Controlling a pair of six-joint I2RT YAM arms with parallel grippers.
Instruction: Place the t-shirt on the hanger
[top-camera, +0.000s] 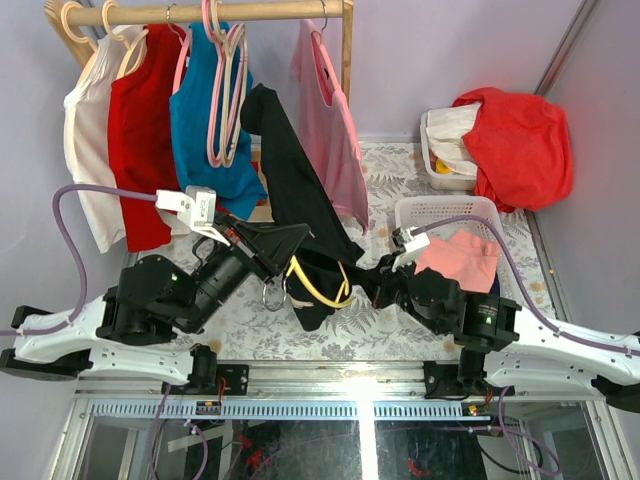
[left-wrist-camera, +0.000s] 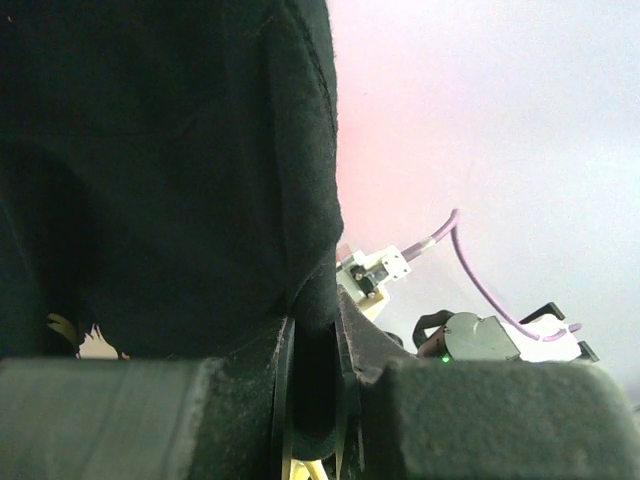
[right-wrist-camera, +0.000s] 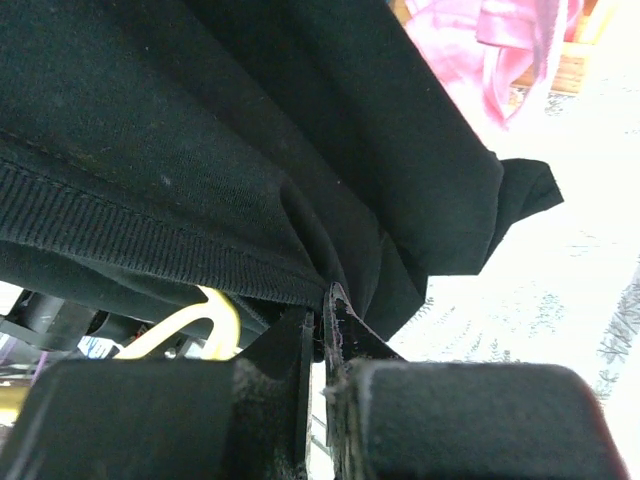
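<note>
The black t-shirt (top-camera: 290, 170) hangs stretched in the air from the back middle down to the two grippers. My left gripper (top-camera: 298, 238) is shut on a fold of the t-shirt (left-wrist-camera: 180, 150), with cloth filling the gap at the left gripper (left-wrist-camera: 315, 340). The yellow hanger (top-camera: 322, 288) loops out under the cloth's lower end, its metal hook (top-camera: 272, 297) hanging to the left. My right gripper (top-camera: 368, 272) is shut on the t-shirt's ribbed edge (right-wrist-camera: 150, 225); the right gripper (right-wrist-camera: 325, 300) pinches it at the tips. A piece of the hanger (right-wrist-camera: 205, 320) shows below the rib.
A wooden rail (top-camera: 200, 12) at the back carries white, red, teal-blue (top-camera: 205, 130) and pink (top-camera: 335, 130) shirts and pink hangers (top-camera: 228, 90). A white basket (top-camera: 440, 210) with pink cloth stands to the right. A second tub with red cloth (top-camera: 515, 140) is behind it.
</note>
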